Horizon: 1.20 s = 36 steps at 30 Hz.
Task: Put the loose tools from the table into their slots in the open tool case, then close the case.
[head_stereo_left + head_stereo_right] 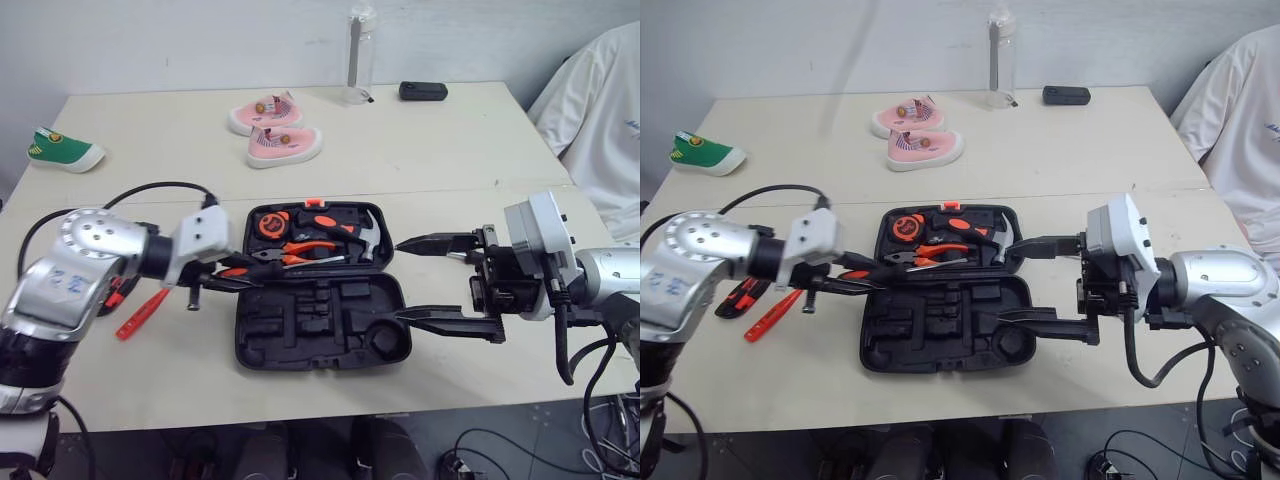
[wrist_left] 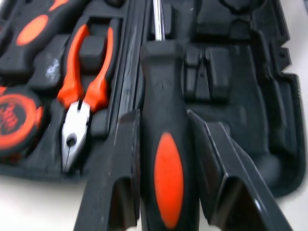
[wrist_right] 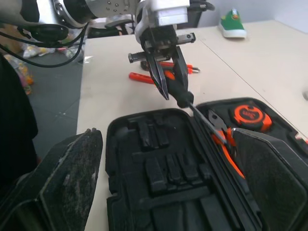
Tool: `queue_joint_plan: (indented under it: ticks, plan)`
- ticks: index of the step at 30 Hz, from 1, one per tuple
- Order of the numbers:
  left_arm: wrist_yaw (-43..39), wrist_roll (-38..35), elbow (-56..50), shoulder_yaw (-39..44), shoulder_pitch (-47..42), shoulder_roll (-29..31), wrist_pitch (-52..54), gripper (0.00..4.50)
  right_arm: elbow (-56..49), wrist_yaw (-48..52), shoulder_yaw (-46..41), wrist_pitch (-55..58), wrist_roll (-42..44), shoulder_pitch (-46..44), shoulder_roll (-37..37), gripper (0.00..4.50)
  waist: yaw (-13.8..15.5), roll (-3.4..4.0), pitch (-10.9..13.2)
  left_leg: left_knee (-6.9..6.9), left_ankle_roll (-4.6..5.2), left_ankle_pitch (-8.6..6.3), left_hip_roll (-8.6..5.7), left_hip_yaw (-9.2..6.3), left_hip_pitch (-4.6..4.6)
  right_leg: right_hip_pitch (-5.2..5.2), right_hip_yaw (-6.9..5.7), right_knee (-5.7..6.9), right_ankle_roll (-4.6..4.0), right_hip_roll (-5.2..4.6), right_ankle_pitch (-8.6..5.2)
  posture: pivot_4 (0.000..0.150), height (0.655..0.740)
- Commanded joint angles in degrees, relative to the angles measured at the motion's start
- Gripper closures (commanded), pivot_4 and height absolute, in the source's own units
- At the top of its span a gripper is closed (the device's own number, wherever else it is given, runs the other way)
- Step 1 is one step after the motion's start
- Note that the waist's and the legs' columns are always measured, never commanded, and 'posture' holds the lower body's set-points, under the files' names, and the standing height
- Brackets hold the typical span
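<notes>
The left gripper (image 2: 163,122) was clamped on the screwdriver (image 2: 166,178) by its handle, the shaft reaching along the hinge of the open case (image 1: 320,330), just beside the pliers (image 1: 300,252). The right gripper (image 1: 397,279) gaped wide at the case's right edge. A red tool (image 1: 143,313) lay left of the case, with pink shoes (image 1: 275,130) and a bottle (image 1: 360,55) beyond.

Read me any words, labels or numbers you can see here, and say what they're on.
Nothing reads clearly.
Tape measure: a mark on its orange face, too blurred to read.
Person's white shirt: blue print, too small to read.
Screwdriver handle: no lettering.
</notes>
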Motion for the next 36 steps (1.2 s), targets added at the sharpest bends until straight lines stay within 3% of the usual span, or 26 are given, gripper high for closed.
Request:
queue_joint_plan:
  ticks: [1, 7, 20, 33, 36]
  plan:
    - [-2.8, 4.7, 1.1, -5.6, -3.8, -0.9, -1.5, 3.67, -0.9, -1.1, -1.3, -0.4, 0.1, 1.1, 0.1, 0.00, 0.1, -0.01, 0.0, 0.02, 0.00, 0.00, 0.01, 0.00, 0.00, 0.00, 0.02, 0.00, 0.00, 0.02, 0.00, 0.150, 0.7316]
    - [-0.7, 10.0, 4.9, -11.4, -9.4, -6.2, 2.2, 3.67, -1.2, -2.6, -0.3, -1.4, -1.5, 3.2, 0.8, 0.00, 1.0, -0.03, 0.0, 0.38, 0.03, -0.02, 0.08, -0.06, -0.15, 0.00, 0.05, 0.07, 0.01, 0.07, 0.00, 0.150, 0.7316]
    - [-0.2, 15.2, 10.6, -13.1, -11.6, -12.7, -1.4, 3.67, -0.9, -3.0, -0.8, -2.7, -4.1, 5.8, 1.1, 0.00, 1.2, -0.10, 0.1, 0.51, 0.06, -0.04, 0.06, -0.19, -0.27, 0.01, -0.03, 0.08, 0.04, 0.05, 0.03, 0.150, 0.7316]
    - [-0.5, 19.3, 11.5, -14.9, -10.9, -13.2, -2.7, 3.67, -0.1, -2.2, -0.7, -3.9, -7.3, 7.5, 0.6, 0.00, 1.2, -0.09, 0.1, 0.54, 0.06, -0.03, 0.06, -0.21, -0.25, 0.03, -0.03, 0.11, 0.05, 0.05, 0.03, 0.150, 0.7316]
    - [-2.9, 17.4, 9.0, -14.9, -10.4, -12.6, 1.5, 3.67, 0.6, -1.9, -0.1, -5.0, -9.6, 8.3, 0.5, 0.00, 1.1, -0.09, 0.1, 0.55, 0.06, -0.03, 0.06, -0.21, -0.26, 0.03, -0.04, 0.11, 0.05, 0.06, 0.03, 0.150, 0.7316]
